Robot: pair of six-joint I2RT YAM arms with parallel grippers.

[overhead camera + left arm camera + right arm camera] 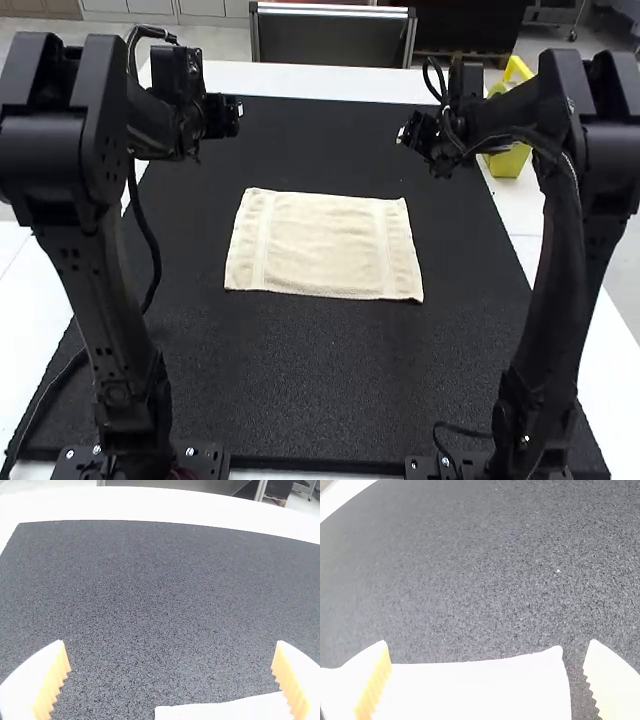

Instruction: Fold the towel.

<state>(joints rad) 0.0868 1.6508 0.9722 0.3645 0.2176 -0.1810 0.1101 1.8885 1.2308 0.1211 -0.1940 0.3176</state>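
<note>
The cream towel point(325, 245) lies spread flat on the black mat, its wider edge toward the arms. My left gripper point(238, 115) is held beyond and left of the towel's far left corner; in the left wrist view the gripper point(171, 667) stands open, with part of the towel point(225, 711) showing. My right gripper point(403, 134) is beyond the towel's far right corner; in the right wrist view the gripper point(487, 655) is open too, with a towel corner point(520, 685) between its fingers in the picture. Neither one holds the cloth.
The black mat point(300, 360) covers most of the white table point(320, 80). A yellow container point(510, 160) stands at the table's right side, partly behind the right arm. Cables hang along both arms.
</note>
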